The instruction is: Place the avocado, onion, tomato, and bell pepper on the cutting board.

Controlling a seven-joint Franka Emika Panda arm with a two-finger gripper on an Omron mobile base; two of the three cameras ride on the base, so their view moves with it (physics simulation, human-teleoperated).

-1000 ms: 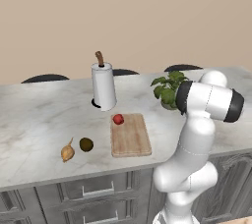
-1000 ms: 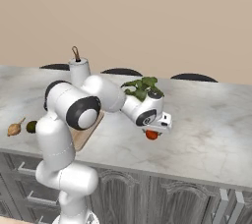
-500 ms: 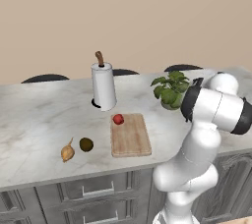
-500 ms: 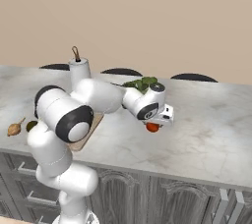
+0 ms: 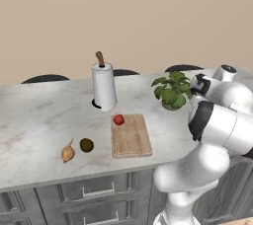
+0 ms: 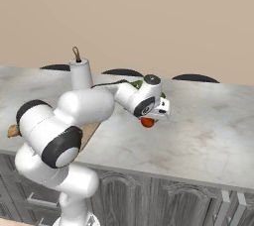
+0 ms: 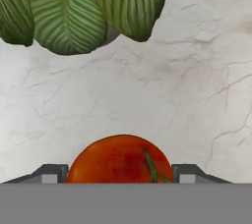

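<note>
My gripper point(image 6: 148, 121) is shut on a round orange-red tomato point(image 7: 120, 161) with a green stem, and holds it just above the marble counter beside the potted plant. A finger point(image 7: 49, 174) shows on each side of it. The wooden cutting board point(image 5: 131, 137) lies left of the arm, and a small red vegetable point(image 5: 118, 119), seemingly the bell pepper, sits on its far left corner. The dark green avocado point(image 5: 87, 145) and the tan onion point(image 5: 67, 153) rest on the counter left of the board, apart from it.
A leafy potted plant point(image 5: 170, 91) stands just behind the gripper, and its leaves point(image 7: 69, 16) hang close to the tomato. A white paper towel roll point(image 5: 104, 87) stands behind the board. My own arm point(image 6: 84, 111) spans the counter between the gripper and the board.
The gripper has risen a little with the tomato still in it, and the arm's elbow has swung round. The things on the counter and board have stayed put.
</note>
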